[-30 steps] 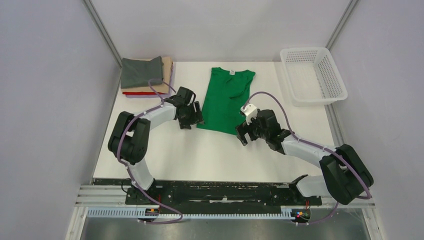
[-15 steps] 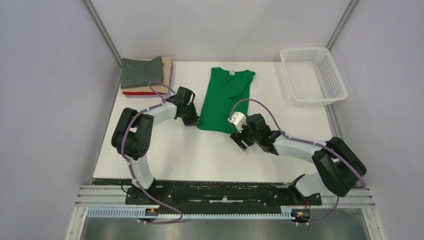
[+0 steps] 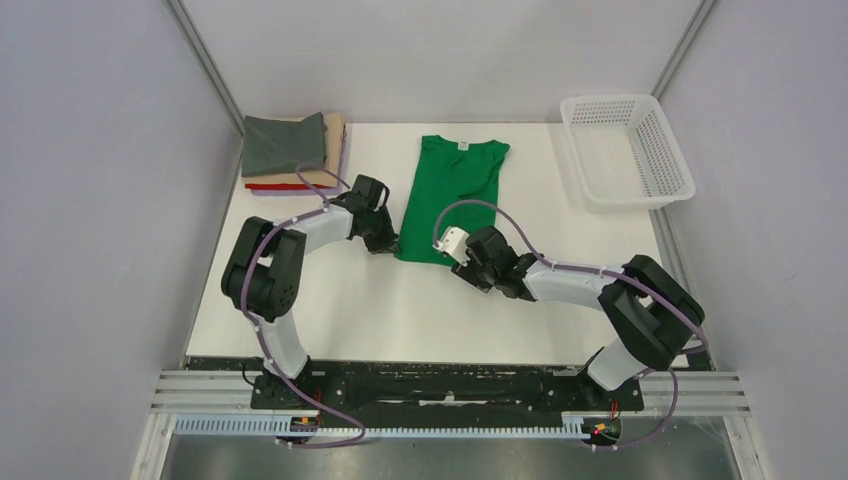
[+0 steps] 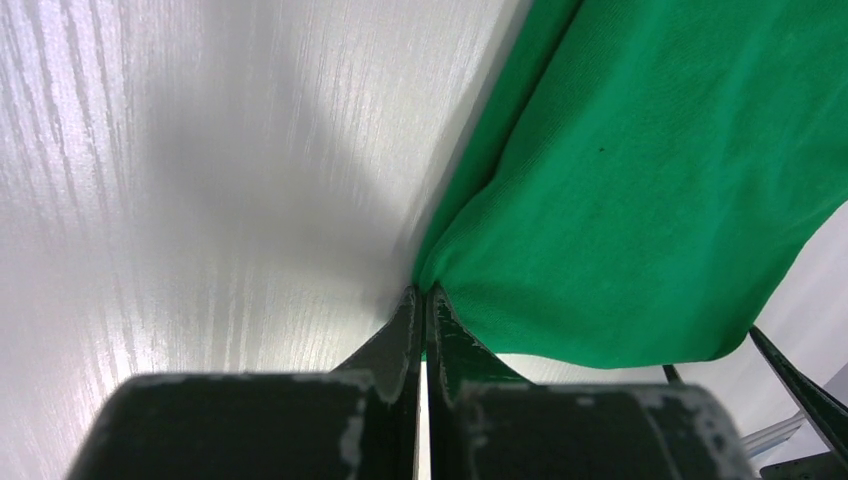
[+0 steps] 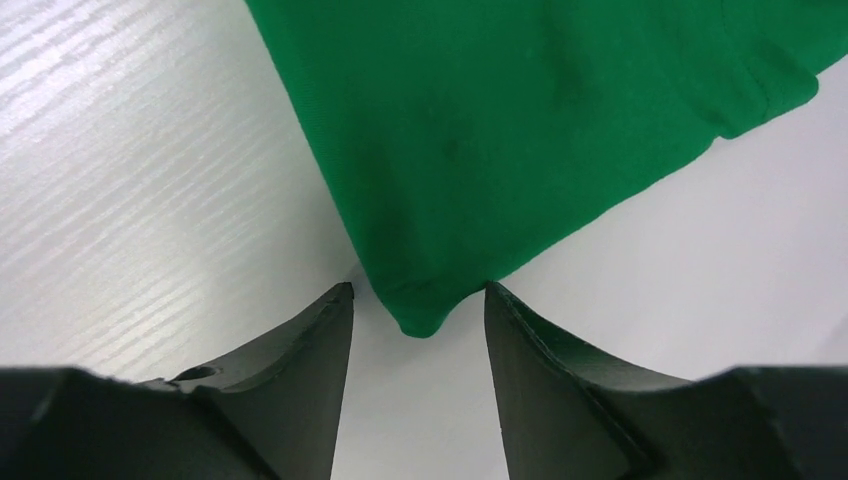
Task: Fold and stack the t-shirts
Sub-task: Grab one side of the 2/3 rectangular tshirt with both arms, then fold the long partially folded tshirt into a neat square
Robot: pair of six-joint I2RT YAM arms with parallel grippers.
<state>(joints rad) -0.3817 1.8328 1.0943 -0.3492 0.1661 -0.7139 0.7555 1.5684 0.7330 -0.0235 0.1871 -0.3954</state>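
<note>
The green t-shirt (image 3: 452,195) lies folded lengthwise on the white table, neck label at the far end. My left gripper (image 3: 387,241) is at the shirt's near left corner. In the left wrist view its jaws (image 4: 424,292) are shut, pinching the edge of the green cloth (image 4: 640,200). My right gripper (image 3: 466,262) is at the near right corner. In the right wrist view its jaws (image 5: 418,290) stand open on either side of the corner tip of the green cloth (image 5: 500,130), not touching it. Folded grey, tan and red t-shirts (image 3: 288,150) are stacked at the far left.
A white mesh basket (image 3: 655,175) stands at the far right corner of the table (image 3: 400,310). Grey walls close in on the left, right and back. The folded stack sits close behind my left arm.
My left gripper closed on the shirt's near left corner. My right arm came down at the near right corner, and its jaws have narrowed around the corner tip.
</note>
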